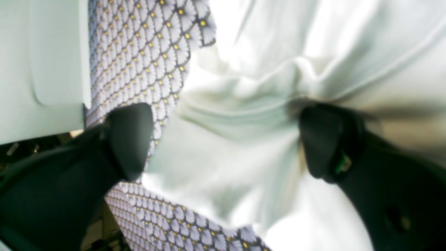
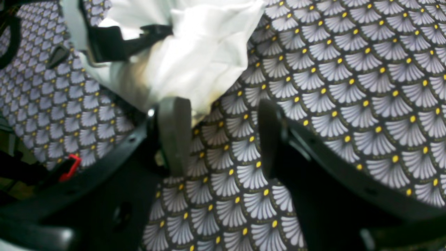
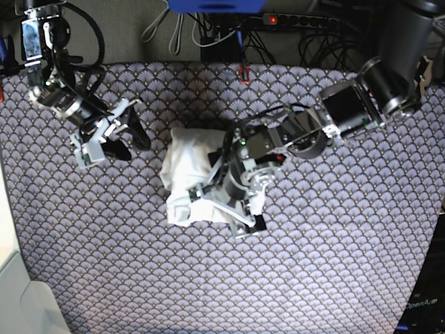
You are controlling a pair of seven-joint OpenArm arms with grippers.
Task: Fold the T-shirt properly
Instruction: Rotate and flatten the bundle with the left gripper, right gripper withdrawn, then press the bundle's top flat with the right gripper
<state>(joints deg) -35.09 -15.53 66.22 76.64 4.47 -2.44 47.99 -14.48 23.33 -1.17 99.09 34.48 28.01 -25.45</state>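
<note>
T-shirt (image 3: pixel 189 182) sits bunched mid-frame; left gripper (image 1: pixel 223 143) fingers spread wide around a fold, right gripper (image 2: pixel 217 139) part-open, empty. Flatten wrinkles before regrasping.

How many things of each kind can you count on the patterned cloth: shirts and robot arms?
Shirts: 1, the white T-shirt, bunched up.
Robot arms: 2, the left arm over the shirt and the right arm apart from it.
Total: 3
</note>
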